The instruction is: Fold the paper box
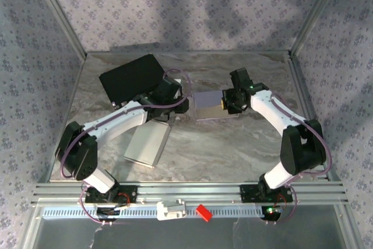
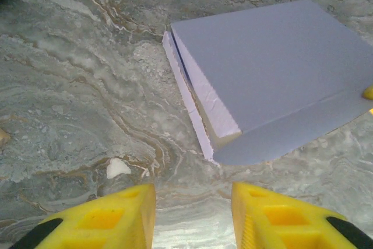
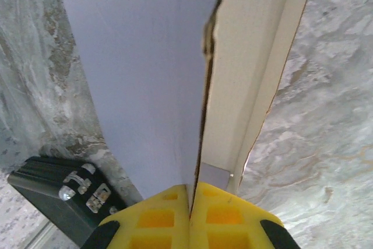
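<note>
The marble table (image 1: 233, 150) carries a black panel (image 1: 131, 77) at the far left and a grey flat carton (image 1: 148, 144) nearer the bases. The lavender paper box (image 1: 208, 106) lies flat mid-table, its long axis running left to right and its layered end facing the left arm. The right gripper (image 3: 192, 193) pinches the box's long front flap, fingers pressed together. The left gripper (image 2: 193, 202) sits just short of the box, fingers spread and empty.
</note>
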Tool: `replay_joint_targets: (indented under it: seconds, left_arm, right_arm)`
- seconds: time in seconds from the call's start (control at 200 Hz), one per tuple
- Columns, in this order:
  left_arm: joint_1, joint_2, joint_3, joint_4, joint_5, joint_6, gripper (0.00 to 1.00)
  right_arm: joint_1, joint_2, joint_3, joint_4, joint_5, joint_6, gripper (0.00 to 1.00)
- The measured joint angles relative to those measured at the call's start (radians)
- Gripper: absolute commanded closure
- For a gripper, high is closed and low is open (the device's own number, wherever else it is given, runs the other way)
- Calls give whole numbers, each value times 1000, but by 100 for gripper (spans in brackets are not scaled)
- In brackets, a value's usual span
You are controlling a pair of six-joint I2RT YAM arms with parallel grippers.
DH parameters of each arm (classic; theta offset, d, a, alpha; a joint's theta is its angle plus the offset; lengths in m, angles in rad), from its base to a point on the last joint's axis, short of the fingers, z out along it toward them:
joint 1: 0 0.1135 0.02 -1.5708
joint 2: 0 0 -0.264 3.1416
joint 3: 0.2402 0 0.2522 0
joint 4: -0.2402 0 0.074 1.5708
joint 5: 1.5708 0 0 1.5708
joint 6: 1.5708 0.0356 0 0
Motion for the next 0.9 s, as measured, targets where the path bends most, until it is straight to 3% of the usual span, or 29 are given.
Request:
replay_joint_targets:
  seconds: [0.33,0.9]
  left_arm:
    - [57,177,117,-27,161,-88,50]
    - [69,390,211,19,343,-225,51]
  right_arm:
    - [-1,-11,-85,74,-19,-49,100]
    - [-6,-11,-85,76,-33,-71,100]
